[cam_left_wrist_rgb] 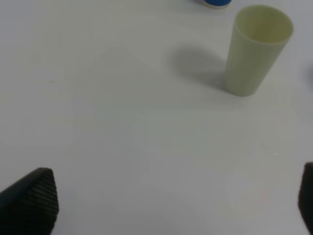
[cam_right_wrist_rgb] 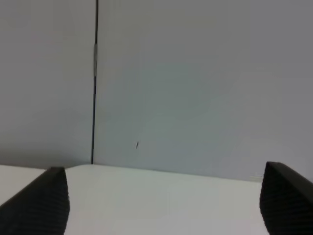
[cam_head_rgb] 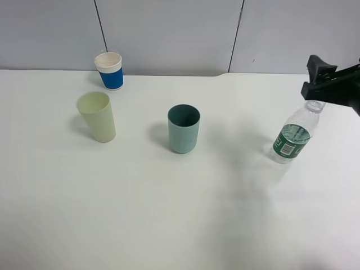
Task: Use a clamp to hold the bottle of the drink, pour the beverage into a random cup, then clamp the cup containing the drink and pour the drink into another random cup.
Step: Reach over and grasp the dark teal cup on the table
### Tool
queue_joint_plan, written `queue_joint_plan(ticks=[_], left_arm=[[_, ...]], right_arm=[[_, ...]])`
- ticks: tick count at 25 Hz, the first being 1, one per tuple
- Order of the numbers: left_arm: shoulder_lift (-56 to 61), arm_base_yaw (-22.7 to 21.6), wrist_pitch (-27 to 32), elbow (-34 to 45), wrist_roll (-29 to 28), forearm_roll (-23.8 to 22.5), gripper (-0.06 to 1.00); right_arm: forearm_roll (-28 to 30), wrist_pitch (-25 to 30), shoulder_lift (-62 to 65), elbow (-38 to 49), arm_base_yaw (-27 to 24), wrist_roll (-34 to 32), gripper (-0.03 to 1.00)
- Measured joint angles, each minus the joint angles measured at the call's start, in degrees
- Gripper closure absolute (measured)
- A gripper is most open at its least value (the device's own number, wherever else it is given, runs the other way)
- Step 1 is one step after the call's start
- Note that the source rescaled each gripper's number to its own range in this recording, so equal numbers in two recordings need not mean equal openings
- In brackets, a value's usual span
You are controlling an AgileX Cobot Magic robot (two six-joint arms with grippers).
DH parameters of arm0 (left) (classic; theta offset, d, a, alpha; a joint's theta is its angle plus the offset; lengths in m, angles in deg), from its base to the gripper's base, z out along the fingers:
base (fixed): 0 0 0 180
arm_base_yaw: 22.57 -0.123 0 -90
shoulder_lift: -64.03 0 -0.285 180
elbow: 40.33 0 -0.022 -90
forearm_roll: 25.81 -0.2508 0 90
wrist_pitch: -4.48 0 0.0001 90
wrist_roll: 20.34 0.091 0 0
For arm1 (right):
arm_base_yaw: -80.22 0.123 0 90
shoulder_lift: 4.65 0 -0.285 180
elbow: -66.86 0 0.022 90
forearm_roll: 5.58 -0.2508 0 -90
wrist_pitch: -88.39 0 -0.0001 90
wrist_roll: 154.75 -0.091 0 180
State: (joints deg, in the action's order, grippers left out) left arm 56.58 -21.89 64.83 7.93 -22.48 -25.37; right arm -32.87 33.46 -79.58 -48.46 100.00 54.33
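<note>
- My right gripper (cam_head_rgb: 316, 77) is up by the right edge of the high view. Its two fingers are wide apart and hold nothing.
- The bottle (cam_head_rgb: 292, 138) stands up on the white table (cam_head_rgb: 169, 219), on the right side. It is clear with a green label. Its top is right by that gripper, and I cannot tell if they touch.
- My left gripper (cam_left_wrist_rgb: 168, 203) is wide apart too, with only bare table between its fingers.
- The dark green cup (cam_head_rgb: 184, 128) stands in the middle.
- The pale yellow cup (cam_head_rgb: 97, 117) is on the left, near the blue and white cup (cam_head_rgb: 109, 70) at the back.
</note>
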Motion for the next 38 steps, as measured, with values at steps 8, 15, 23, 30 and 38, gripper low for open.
queue_joint_plan(ticks=[8, 15, 23, 30, 38], left_arm=[[0.00, 0.00, 0.00, 0.00, 0.00, 0.00, -0.06], [0.00, 0.00, 0.00, 0.00, 0.00, 0.00, -0.06], [0.00, 0.00, 0.00, 0.00, 0.00, 0.00, -0.06], [0.00, 0.00, 0.00, 0.00, 0.00, 0.00, -0.06], [0.00, 0.00, 0.00, 0.00, 0.00, 0.00, -0.06]], right_arm=[[-4.15, 10.62, 9.46, -6.08, 0.00, 15.64, 0.52], [3.86, 23.26, 10.59, -15.73, -0.81, 22.47, 0.52], [33.07, 57.71, 10.59, -32.86, -4.49, 6.29, 0.52], [61.46, 77.85, 13.63, -40.95, -4.73, -36.65, 0.52], [66.96, 93.33, 29.19, -41.08, -4.73, -49.00, 0.52]])
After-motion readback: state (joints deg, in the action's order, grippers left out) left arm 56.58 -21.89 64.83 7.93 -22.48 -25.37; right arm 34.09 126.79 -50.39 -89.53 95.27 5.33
